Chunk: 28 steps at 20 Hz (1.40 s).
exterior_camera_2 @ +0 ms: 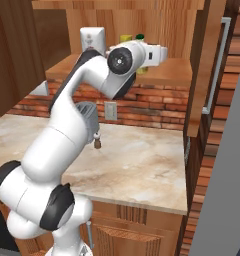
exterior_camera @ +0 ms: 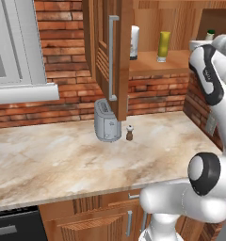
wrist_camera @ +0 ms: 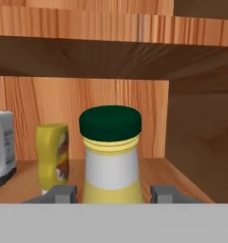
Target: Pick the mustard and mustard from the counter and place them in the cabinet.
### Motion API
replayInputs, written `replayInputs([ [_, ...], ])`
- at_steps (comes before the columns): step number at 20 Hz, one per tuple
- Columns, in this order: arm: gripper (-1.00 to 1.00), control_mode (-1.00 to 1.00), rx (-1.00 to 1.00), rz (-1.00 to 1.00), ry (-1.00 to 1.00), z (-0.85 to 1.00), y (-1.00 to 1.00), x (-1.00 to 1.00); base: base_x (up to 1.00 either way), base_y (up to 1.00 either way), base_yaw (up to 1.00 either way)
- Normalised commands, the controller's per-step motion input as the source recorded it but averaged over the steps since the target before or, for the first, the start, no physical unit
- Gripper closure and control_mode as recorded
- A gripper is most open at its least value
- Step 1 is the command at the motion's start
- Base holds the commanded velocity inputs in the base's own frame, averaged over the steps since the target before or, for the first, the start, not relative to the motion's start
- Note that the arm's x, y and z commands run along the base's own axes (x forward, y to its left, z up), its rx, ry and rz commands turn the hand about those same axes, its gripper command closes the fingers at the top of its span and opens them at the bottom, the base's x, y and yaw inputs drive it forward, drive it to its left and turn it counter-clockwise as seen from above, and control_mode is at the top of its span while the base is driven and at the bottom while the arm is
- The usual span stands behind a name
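Claw (wrist_camera: 111, 193) is open around the green-capped mustard bottle (wrist_camera: 111, 159): from my hand view the two grey fingertips (wrist_camera: 62, 193) sit clear of either side of its lower body, and the bottle stands upright between them. I read this as the bottle let go, with the dark green cap above a pale yellow neck and a white label band.

I note that the released bottle is inside the wall cabinet (exterior_camera: 152, 28), on the wooden shelf (wrist_camera: 182, 182).

Second mustard bottle (exterior_camera: 164, 46), the plain dull-yellow one, stands upright on the same shelf. In the hand view it lies behind and to the left of the released bottle, apart from it. A white bottle (exterior_camera: 134, 42) stands further left on the shelf, near the open slatted door (exterior_camera: 103, 52) with its long grey bar handle (exterior_camera: 112, 56).

From the right base view I see the arm reaching up and into the cabinet opening.

On the table (exterior_camera: 63, 155) below, a silver toaster (exterior_camera: 107, 121) stands against the brick wall, with a small brown shaker (exterior_camera: 129, 133) just beside it on its right.
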Motion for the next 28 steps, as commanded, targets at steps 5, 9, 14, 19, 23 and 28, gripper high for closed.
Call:
replayInputs([
  [5, 1.0, -1.0, 0.0, 0.0, 0.04, -0.05, -0.05, 0.55, 0.0, 0.0, 0.0],
  [9, 1.0, -1.0, 0.0, 0.0, 0.02, -0.1, -0.14, 0.44, 0.0, 0.0, 0.0],
  [14, 1.0, -1.0, -0.02, 0.0, 0.0, -0.17, -0.18, 0.29, 0.0, 0.0, 0.0],
  [19, 1.0, -1.0, -0.02, 0.0, 0.0, -0.23, -0.19, 0.13, 0.0, 0.0, 0.0],
  [23, 1.0, -1.0, 0.0, 0.0, 0.0, -0.2, -0.14, 0.15, 0.0, 0.0, 0.0],
  [28, 1.0, -1.0, 0.0, 0.0, 0.0, -0.1, -0.09, 0.3, 0.0, 0.0, 0.0],
])
